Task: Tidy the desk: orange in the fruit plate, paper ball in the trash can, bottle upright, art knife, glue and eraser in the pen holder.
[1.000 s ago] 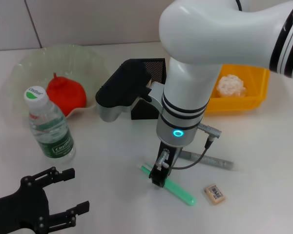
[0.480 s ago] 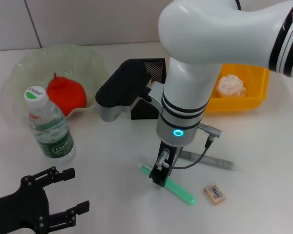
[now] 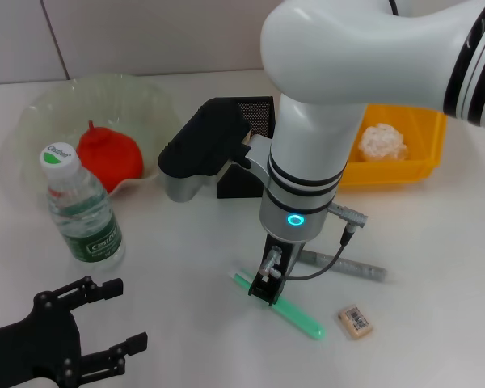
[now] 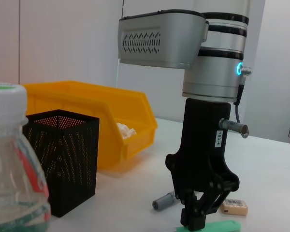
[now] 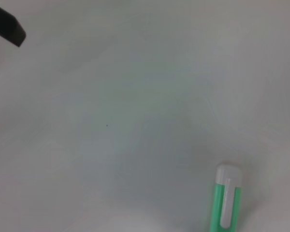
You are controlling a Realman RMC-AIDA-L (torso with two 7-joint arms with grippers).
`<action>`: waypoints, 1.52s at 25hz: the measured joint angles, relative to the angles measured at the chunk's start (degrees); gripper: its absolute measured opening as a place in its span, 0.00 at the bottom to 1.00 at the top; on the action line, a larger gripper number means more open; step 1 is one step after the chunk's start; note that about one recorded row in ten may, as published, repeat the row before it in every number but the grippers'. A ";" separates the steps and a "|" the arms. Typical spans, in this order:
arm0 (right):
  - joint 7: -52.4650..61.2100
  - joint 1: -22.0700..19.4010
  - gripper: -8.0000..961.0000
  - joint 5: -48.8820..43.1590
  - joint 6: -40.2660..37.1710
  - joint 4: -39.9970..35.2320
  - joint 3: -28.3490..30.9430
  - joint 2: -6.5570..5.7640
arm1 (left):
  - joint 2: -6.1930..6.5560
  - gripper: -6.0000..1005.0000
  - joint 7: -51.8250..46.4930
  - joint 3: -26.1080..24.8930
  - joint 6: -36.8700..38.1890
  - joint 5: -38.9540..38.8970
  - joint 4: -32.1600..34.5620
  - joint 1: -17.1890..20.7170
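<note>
The right arm hid part of the pen holder and the grey glue stick. The right end effector covered the green art knife mid-length. The bottle was cut off in the left wrist view.

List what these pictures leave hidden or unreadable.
- Right pincer grip: in the head and left wrist views its tips sit on the green art knife, but whether they clamp it cannot be told.
- Grey glue stick: one end hidden behind the right arm in the head view.
- Pen holder: contents hidden by the arm.
- Eraser label: too small to read.
- Left pincer: arm cut off by the head view's edge.
</note>
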 joint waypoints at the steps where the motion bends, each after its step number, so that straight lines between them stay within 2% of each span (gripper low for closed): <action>1: 0.00 0.00 0.10 0.00 0.00 0.00 0.00 0.00 | 0.00 0.80 0.00 -0.01 0.00 0.01 0.00 0.00; 8: 0.02 -0.49 0.08 -0.07 -0.18 -1.02 2.31 0.00 | 0.00 0.80 0.00 -0.01 0.08 0.01 0.00 -0.03; 13: 0.02 -0.01 0.27 -0.17 0.81 -0.49 2.34 0.00 | 0.00 0.80 0.00 -0.07 0.11 0.01 0.00 -0.39; 25: 0.02 2.00 0.48 0.71 2.99 2.29 2.36 0.00 | 0.00 0.80 0.00 -0.08 0.23 -0.05 0.00 -0.71; 38: 0.01 2.53 0.48 1.67 4.03 3.71 1.56 0.00 | -0.09 0.80 0.00 0.13 0.04 -0.16 -0.17 -0.79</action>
